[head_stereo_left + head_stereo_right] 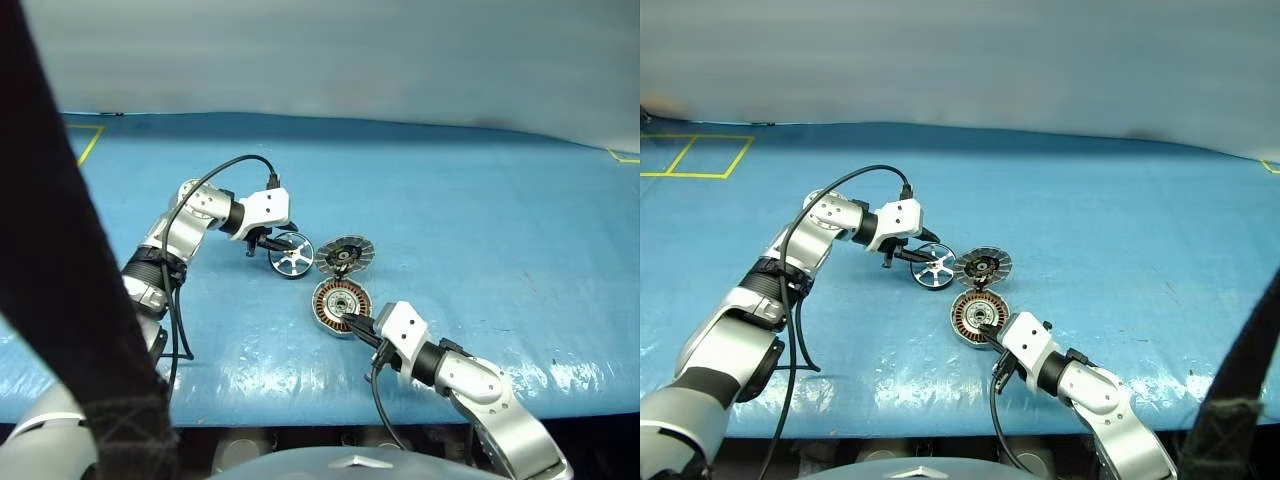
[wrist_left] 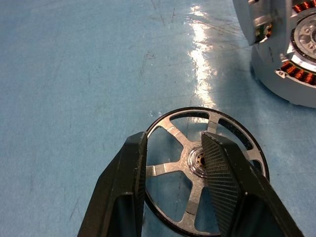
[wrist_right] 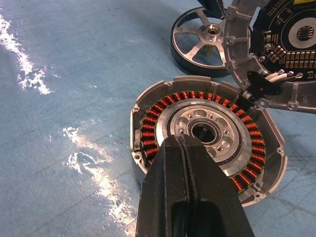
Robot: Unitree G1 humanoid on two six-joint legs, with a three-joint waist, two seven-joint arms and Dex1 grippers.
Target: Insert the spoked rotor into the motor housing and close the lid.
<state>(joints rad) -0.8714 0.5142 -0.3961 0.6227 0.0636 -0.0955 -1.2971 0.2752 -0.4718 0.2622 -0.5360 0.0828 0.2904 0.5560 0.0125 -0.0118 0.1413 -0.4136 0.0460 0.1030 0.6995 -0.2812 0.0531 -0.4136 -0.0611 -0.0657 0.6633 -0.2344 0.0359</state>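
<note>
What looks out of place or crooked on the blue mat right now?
The lid is not lying flat: it stands tilted, ribbed face up, its edge propped on the motor housing rim. The spoked rotor lies beside them on the mat, not yet in the housing.
</note>
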